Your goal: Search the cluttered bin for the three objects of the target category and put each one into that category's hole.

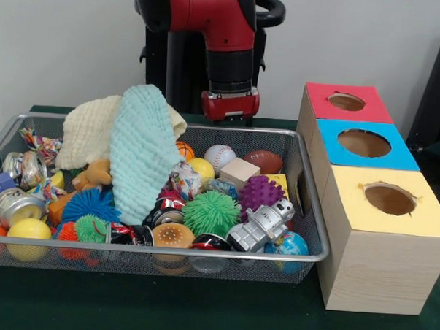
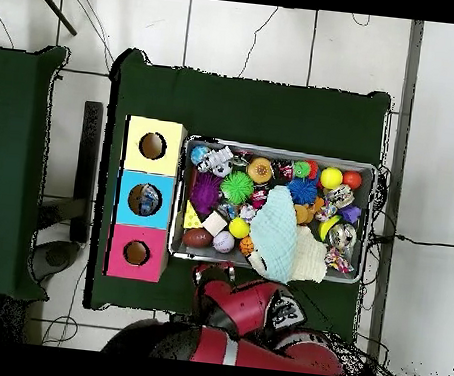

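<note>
The silver wire-mesh bin (image 1: pixel 310 213) (image 2: pixel 280 149) is full of clutter. A crumpled printed wrapper (image 1: pixel 184 179) lies mid-bin beside the teal cloth. A second wrapper (image 1: pixel 37 142) lies at the far left corner, and a third (image 1: pixel 46 191) lies near the cans. The red-topped box's hole (image 1: pixel 346 102) (image 2: pixel 136 253) is the farthest of the three from the front camera. My gripper (image 1: pixel 229 119) hangs just behind the bin's far rim and holds nothing that I can see. The rim and the toys hide its tip.
A teal cloth (image 1: pixel 140 154) (image 2: pixel 279 232) and a cream cloth (image 1: pixel 90 130) drape over toys and hide what is under them. The blue box's hole (image 1: pixel 364 143) and the yellow box's hole (image 1: pixel 389 199) are nearer the front camera. Crushed cans (image 1: pixel 17 204), spiky balls (image 1: pixel 211 212) and a silver toy robot (image 1: pixel 261 225) fill the bin.
</note>
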